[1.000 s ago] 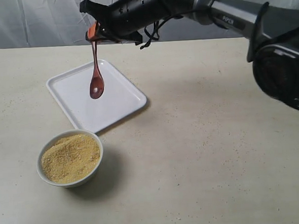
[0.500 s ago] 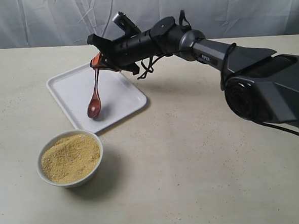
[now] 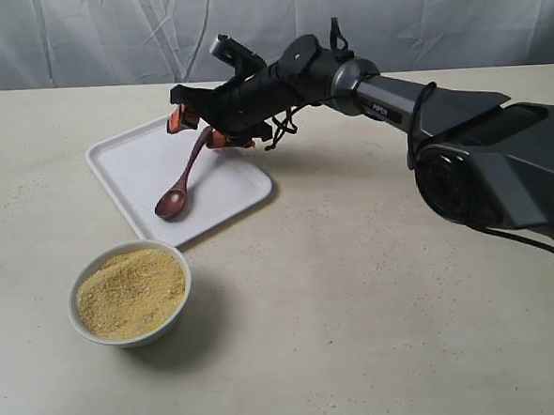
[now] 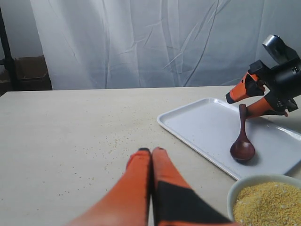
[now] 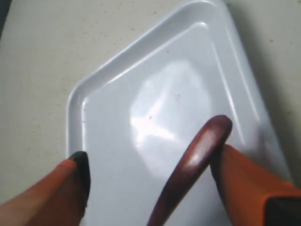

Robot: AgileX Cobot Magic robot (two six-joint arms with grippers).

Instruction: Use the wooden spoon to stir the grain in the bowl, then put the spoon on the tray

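Note:
The wooden spoon [image 3: 190,170] stands tilted on the tray [image 3: 135,167], its oval bowl resting on the tray floor and its handle leaning up against one finger of my right gripper [image 3: 195,130]. That gripper is open, with a wide gap between its other finger and the spoon [image 5: 197,150] over the tray [image 5: 155,89]. The white bowl [image 3: 76,284] of yellow grain [image 3: 132,292] sits in front of the tray. My left gripper [image 4: 151,150] is shut on nothing, well above the table near the bowl [image 4: 256,178]; the exterior view does not show it.
Loose grains are scattered on the beige table [image 3: 376,286]. A white curtain [image 3: 79,41] hangs behind the table's far edge. My right arm [image 3: 393,97] reaches across from the right to the tray.
The right gripper came down over the tray with the hanging spoon, set its bowl on the tray floor, then opened; the spoon now leans tilted against one finger.

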